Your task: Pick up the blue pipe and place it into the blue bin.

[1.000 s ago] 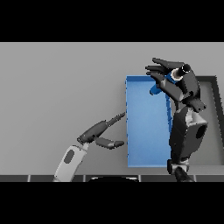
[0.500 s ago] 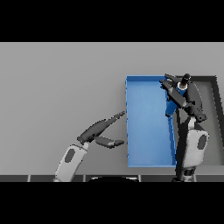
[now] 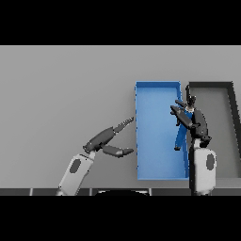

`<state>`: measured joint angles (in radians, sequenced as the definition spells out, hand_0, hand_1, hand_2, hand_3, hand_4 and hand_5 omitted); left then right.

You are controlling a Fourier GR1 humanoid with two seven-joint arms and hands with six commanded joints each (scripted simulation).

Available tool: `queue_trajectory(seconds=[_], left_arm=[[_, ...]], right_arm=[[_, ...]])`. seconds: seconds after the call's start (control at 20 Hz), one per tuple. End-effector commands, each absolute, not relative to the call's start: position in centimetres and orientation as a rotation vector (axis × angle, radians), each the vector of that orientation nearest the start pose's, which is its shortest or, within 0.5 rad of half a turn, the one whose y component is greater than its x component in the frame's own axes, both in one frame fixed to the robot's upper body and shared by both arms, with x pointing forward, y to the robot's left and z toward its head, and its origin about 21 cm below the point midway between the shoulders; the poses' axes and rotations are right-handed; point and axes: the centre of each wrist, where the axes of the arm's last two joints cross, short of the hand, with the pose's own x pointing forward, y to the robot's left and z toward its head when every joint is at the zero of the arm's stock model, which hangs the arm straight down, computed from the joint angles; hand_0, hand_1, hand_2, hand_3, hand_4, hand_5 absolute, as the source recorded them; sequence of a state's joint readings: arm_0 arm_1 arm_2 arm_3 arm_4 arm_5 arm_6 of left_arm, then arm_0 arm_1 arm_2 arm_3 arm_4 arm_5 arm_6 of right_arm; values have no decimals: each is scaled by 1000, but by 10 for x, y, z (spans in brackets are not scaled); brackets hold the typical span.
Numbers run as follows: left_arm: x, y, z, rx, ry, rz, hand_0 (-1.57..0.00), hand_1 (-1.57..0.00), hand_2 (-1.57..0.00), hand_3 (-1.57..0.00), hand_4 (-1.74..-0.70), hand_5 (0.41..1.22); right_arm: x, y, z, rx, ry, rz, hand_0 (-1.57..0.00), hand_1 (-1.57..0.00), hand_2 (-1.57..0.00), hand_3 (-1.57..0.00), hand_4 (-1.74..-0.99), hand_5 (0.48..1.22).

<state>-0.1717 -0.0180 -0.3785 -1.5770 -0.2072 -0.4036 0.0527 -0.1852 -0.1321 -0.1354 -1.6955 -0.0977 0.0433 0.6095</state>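
Nearest the viewer, the left hand (image 3: pixel 107 139) rests low over the grey desk (image 3: pixel 61 94), fingers straight and relaxed, thumb spread, fingertips near the blue bin's (image 3: pixel 149 141) left wall. Wide bare desk stretches to its left and beyond. On the right, the right hand (image 3: pixel 190 120) hangs above the bin's right wall, fingers curled around the upper end of the blue pipe (image 3: pixel 180 135). The pipe is a slim blue tube with a dark lower tip, tilted steeply down inside the bin. A dark grey bin (image 3: pixel 225 127) stands just beside the blue one, on its right.
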Motion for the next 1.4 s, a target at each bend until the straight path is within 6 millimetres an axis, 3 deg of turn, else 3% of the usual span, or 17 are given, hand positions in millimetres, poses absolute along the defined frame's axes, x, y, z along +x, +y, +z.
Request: queue_trajectory(seconds=[0.0, 0.15, 0.2, 0.25, 0.35, 0.45, 0.55, 0.65, 0.9, 1.15, 1.35], left_arm=[[262, 114, 39, -426, -1574, -880, 1, 1, 1, 1, -922, 480], [261, 114, 40, -425, -1575, -878, 1, 1, 1, 1, -919, 486], [261, 113, 42, -424, -1583, -878, 1, 1, 1, 1, -918, 489], [260, 114, 42, -424, -1580, -881, 1, 1, 1, 1, -920, 491], [261, 111, 40, -425, -1559, -882, 1, 1, 1, 1, -921, 493], [261, 114, 40, -431, -1567, -874, 1, 1, 1, 1, -924, 493], [259, 114, 40, -443, -1576, -874, 1, 1, 1, 1, -926, 494], [259, 114, 41, -436, -1571, -871, 1, 1, 1, 1, -926, 494], [258, 113, 41, -429, -1564, -871, 1, 1, 1, 1, -930, 496], [256, 112, 41, -441, -1563, -875, 1, 1, 1, 1, -932, 497], [261, 113, 44, -423, -1567, -874, 1, 1, 1, 1, -930, 496]], right_arm=[[281, -270, 84, -25, -1263, 5, -1571, -1571, -1571, -1005, -1585, 1221], [281, -266, 81, -18, -1250, -17, -1571, -1571, -1571, -514, -1661, 1221], [281, -264, 80, -7, -1245, -37, -1571, -1571, -1571, -411, -1677, 1171], [283, -265, 79, -19, -1234, -58, -1571, -1571, -1518, -455, -1626, 1161], [287, -265, 74, -36, -1195, -102, -1084, -1025, -987, -291, -1469, 1148], [287, -269, 70, -73, -1151, -113, -693, -656, -631, -186, -1370, 1125], [287, -271, 72, -107, -1100, 45, -443, -419, -404, -118, -1307, 1068], [287, -275, 68, -159, -1053, 128, -283, -268, -258, -75, -1250, 962], [288, -268, 76, -199, -912, 381, -92, -87, -84, -24, -1175, 788], [285, -262, 80, -206, -887, 414, -30, -28, -27, -7, -1099, 725], [283, -258, 84, -200, -893, 463, -19, -17, -17, -4, -1084, 712]])
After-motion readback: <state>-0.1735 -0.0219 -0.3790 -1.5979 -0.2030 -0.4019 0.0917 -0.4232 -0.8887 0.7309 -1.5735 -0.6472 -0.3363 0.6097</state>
